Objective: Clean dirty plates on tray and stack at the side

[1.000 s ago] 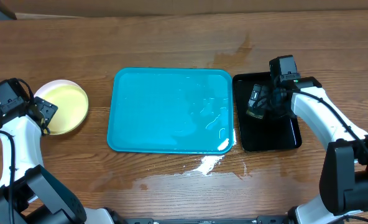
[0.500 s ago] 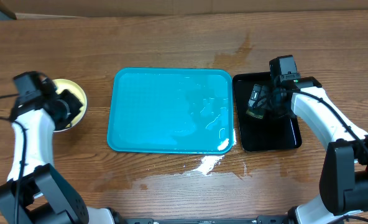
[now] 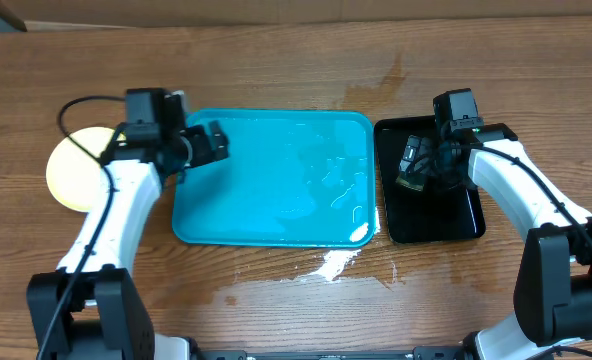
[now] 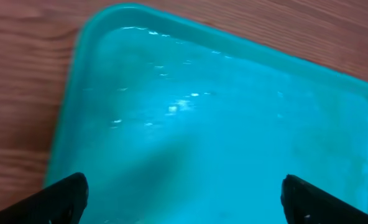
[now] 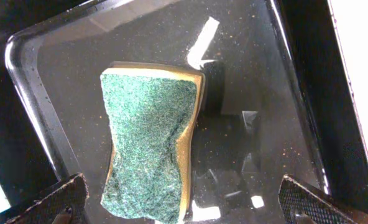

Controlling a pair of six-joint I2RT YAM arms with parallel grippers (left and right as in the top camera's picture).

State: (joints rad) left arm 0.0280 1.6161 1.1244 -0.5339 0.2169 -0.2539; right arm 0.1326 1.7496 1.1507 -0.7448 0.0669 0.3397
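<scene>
1. Overhead, a wooden table [image 3: 276, 60] holds a large turquoise tray [image 3: 276, 190] at its centre. A smaller glossy black tray [image 3: 446, 215] sits just beside its right edge.
2. The turquoise tray shines wet, with bright droplets near its near right corner.
3. The plates [image 3: 74, 168] sit in a stack on the table, off the tray and to its left. Only the top one shows, round and pale yellow-green, so the number in the stack cannot be told. The left arm covers its right edge, and a black cable arcs across it.
4. The left gripper [image 3: 214, 143] hangs over the far left corner of the turquoise tray. Its jaws are spread wide and hold nothing. In the left wrist view, 2 dark fingertips sit at the bottom corners with only wet turquoise plastic between them.
5. The right gripper [image 5: 187, 202] hangs over the black tray, its jaws also spread wide and empty.
6. A sponge [image 5: 150, 143] lies flat in the black tray, green scouring side up with a yellow edge. It touches neither fingertip.
7. A small puddle [image 3: 331, 265] glints on the table just in front of the turquoise tray's near right corner.
</scene>
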